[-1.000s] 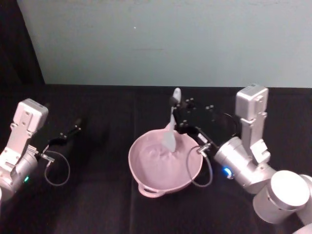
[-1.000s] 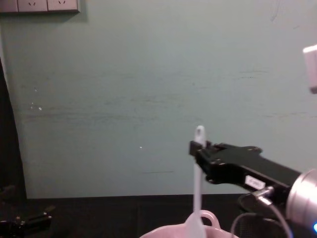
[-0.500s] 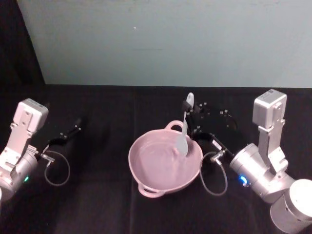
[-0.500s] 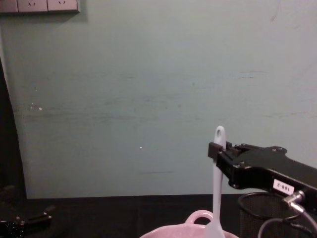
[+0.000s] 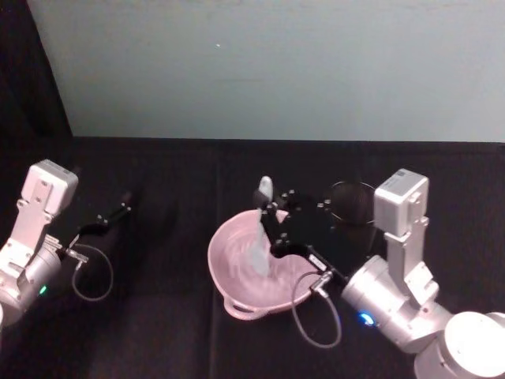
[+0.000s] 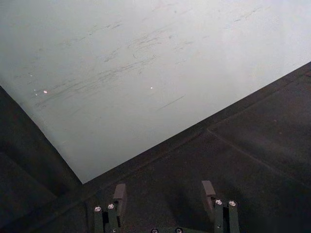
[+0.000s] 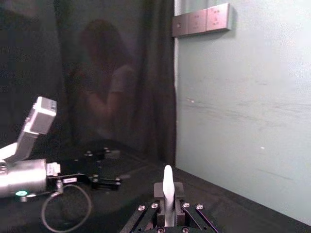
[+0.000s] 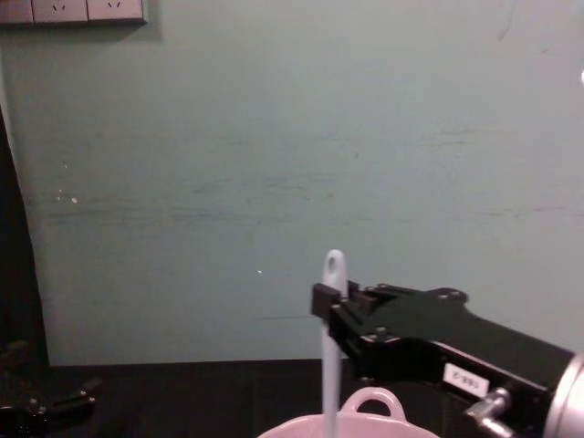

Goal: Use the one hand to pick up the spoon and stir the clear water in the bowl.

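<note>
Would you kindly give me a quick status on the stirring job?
Right gripper shut on spoon, spoon head down in pink bowl. Left gripper open, parked far left. Black mesh cup just behind the right gripper, not blocking the bowl.

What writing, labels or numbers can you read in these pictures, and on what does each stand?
White label on the right gripper, which holds the spoon in the bowl: dark characters, too blurred to read.
Left gripper, parked on the left: no writing visible.
</note>
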`<control>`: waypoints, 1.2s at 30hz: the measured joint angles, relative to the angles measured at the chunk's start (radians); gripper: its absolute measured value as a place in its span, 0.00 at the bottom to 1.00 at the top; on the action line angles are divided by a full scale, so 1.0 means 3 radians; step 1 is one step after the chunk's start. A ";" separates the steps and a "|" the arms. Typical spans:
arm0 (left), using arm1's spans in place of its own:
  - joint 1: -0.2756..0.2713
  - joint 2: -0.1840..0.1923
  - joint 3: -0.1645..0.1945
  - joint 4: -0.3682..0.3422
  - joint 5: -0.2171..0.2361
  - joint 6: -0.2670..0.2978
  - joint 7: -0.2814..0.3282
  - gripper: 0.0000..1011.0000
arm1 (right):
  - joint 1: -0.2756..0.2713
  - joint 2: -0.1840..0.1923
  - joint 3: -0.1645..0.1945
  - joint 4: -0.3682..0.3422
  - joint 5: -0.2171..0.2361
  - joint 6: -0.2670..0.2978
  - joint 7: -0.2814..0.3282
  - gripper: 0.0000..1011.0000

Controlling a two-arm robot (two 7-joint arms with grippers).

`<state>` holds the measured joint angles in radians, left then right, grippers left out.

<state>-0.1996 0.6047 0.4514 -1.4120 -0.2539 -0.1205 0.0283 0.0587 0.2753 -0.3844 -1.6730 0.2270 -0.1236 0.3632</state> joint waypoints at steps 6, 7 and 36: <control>0.0000 0.0000 0.0000 0.0000 0.0000 0.0000 0.0000 0.99 | 0.0075 -0.0084 -0.0089 0.0090 -0.0018 -0.0014 0.0009 0.12; 0.0000 0.0000 0.0000 0.0000 0.0000 0.0000 0.0000 0.99 | 0.0087 -0.0095 -0.0095 0.0105 -0.0017 -0.0017 0.0010 0.12; 0.0000 0.0000 0.0000 0.0000 0.0000 0.0000 0.0000 0.99 | 0.0281 -0.0099 0.0271 0.0458 0.0206 -0.0104 -0.0086 0.12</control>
<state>-0.1995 0.6047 0.4514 -1.4120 -0.2539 -0.1205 0.0283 0.1431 0.2456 -0.3032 -1.5357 0.2888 -0.1549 0.3373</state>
